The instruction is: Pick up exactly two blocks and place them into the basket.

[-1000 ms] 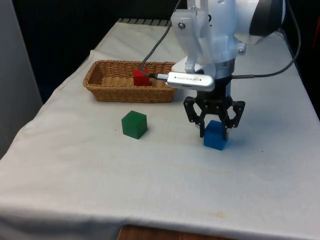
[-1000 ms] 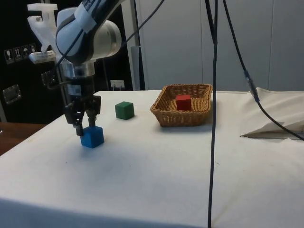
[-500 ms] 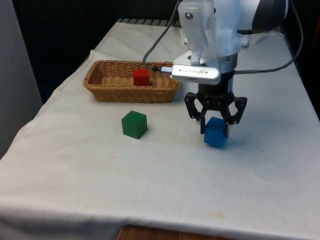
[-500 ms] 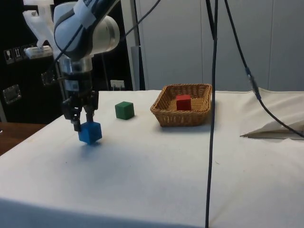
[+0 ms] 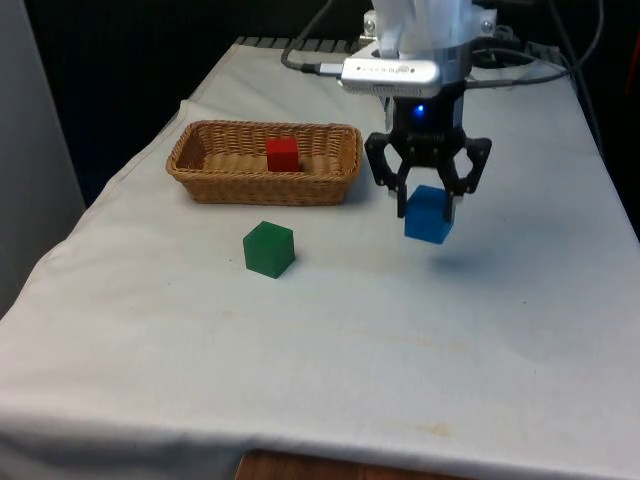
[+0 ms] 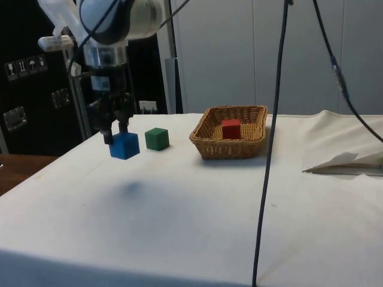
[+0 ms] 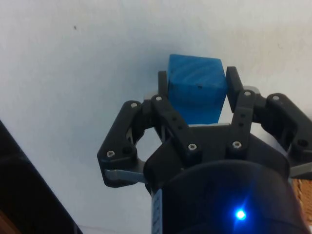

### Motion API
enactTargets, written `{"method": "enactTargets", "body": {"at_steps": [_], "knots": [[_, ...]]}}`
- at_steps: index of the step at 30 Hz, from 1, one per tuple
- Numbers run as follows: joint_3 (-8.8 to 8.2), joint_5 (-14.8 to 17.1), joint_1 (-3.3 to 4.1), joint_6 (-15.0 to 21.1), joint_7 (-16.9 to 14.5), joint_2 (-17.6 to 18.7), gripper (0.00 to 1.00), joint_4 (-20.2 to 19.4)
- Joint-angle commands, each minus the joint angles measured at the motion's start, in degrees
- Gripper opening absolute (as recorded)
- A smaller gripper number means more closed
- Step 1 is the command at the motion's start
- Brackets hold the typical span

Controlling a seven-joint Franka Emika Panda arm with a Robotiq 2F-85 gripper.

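My gripper (image 5: 428,205) (image 6: 117,136) (image 7: 195,78) is shut on a blue block (image 5: 429,217) (image 6: 124,146) (image 7: 194,87) and holds it in the air above the cloth, with its shadow on the table beneath. A wicker basket (image 5: 205,180) (image 6: 210,145) stands to the front view's left of the gripper, with a red block (image 5: 282,154) (image 6: 231,128) inside it. A green block (image 5: 268,249) (image 6: 157,139) rests on the cloth in front of the basket, apart from the gripper.
The table's white cloth (image 5: 330,340) stretches wide in front of the blocks. Black cables (image 6: 269,143) hang down in the side view. Folded cloth (image 6: 350,162) lies at the side view's right edge.
The gripper has risen with the blue block, lifting it off the cloth, and shifted a little towards the far end of the table. The green and red blocks have not moved.
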Motion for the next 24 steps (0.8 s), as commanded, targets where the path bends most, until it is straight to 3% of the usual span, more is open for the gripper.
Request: {"method": "enactTargets", "body": {"at_steps": [1, 2, 3, 9, 10, 11, 24], "knots": [[-0.34, -0.6, 0.40, 0.8, 0.1, -1.3, 0.03, -1.5], [0.00, -0.6, 0.00, 0.1, 0.0, -1.3, 0.03, -1.3], [-0.34, -1.1, 0.40, 0.9, 0.1, -2.7, 0.03, -2.9], [-0.40, -2.9, 0.34, 0.9, 0.0, -6.7, 0.03, -6.6], [-0.06, -2.6, 0.00, 0.1, -0.1, -6.1, 0.03, -5.8], [-0.46, -3.6, 0.34, 0.9, 0.0, -8.1, 0.03, -7.9], [-1.32, -8.5, 0.11, 1.4, -0.1, -16.0, 0.03, -15.4]]}}
